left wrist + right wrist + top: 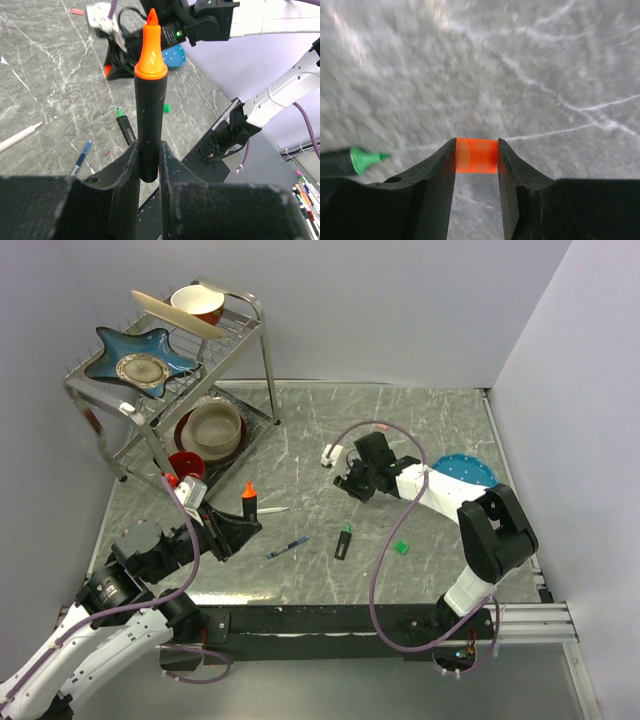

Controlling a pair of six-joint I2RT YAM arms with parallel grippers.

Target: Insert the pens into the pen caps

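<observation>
My left gripper (236, 527) is shut on a stubby black highlighter (249, 504) and holds it upright, its bare orange tip (150, 45) pointing up; the jaws clamp the lower barrel (149, 125). My right gripper (352, 482) is shut on the orange cap (476, 155), held above the table at centre right. A second black highlighter with a green tip (343, 540) lies on the table and also shows in the right wrist view (362, 158). The dark-blue ballpoint (288, 547) and the white stick pen (272, 510) lie near it. The green cap (400, 547) lies to the right. A pink cap (77, 11) lies far off.
A metal dish rack (250, 315) with bowls and a blue star-shaped plate stands at the back left, with a red bowl (186, 464) at its foot. A blue round plate (465, 468) lies behind the right arm. Purple cables loop over both arms.
</observation>
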